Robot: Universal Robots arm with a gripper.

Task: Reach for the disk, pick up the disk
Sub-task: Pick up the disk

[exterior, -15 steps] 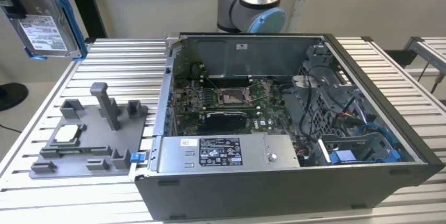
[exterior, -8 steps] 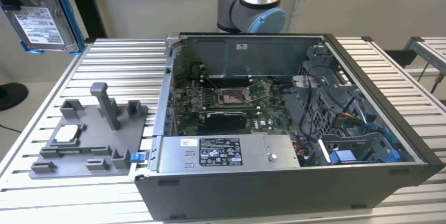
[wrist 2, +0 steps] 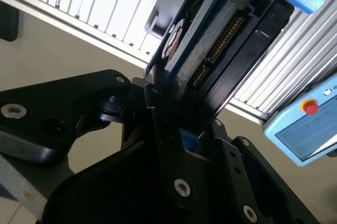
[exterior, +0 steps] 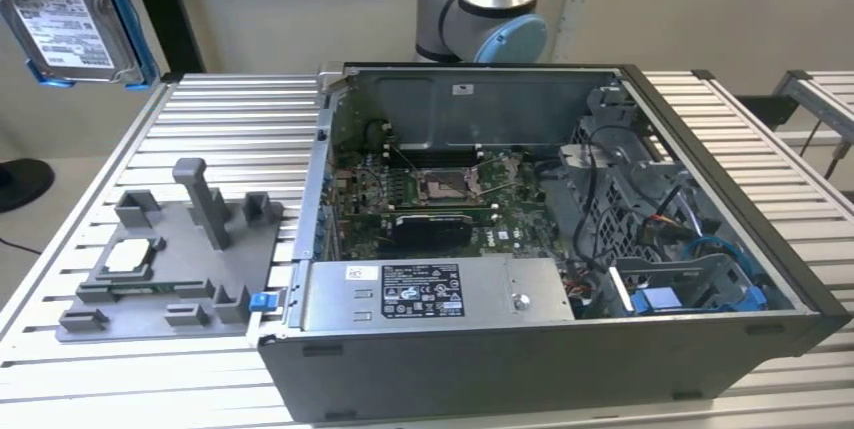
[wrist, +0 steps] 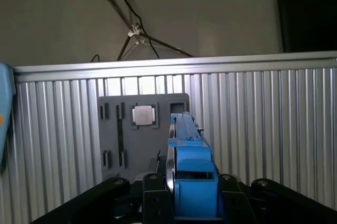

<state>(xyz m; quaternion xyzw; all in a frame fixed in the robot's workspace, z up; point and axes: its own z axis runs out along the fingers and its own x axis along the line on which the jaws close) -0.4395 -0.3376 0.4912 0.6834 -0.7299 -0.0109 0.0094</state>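
The disk (exterior: 74, 24), silver-grey with a white label and blue side rails, hangs high above the table's far corner at the exterior view's left. In both wrist views my gripper (wrist: 190, 184) is shut on it. In the first wrist view the black fingers (wrist: 152, 187) clamp either side of its blue rail (wrist: 192, 163), and the disk stands edge-on over the ribbed table. The second wrist view shows the disk's (wrist 2: 221, 29) connector side and circuit board rising out of the gripper (wrist 2: 176, 100).
An open computer case (exterior: 787, 289) fills the table's middle, with a grey metal box (exterior: 427, 289) at its front. At the exterior view's left lies a grey fixture plate (exterior: 187, 279) holding a small white-topped chip (exterior: 130, 254). The arm's base (exterior: 481, 9) stands behind the case.
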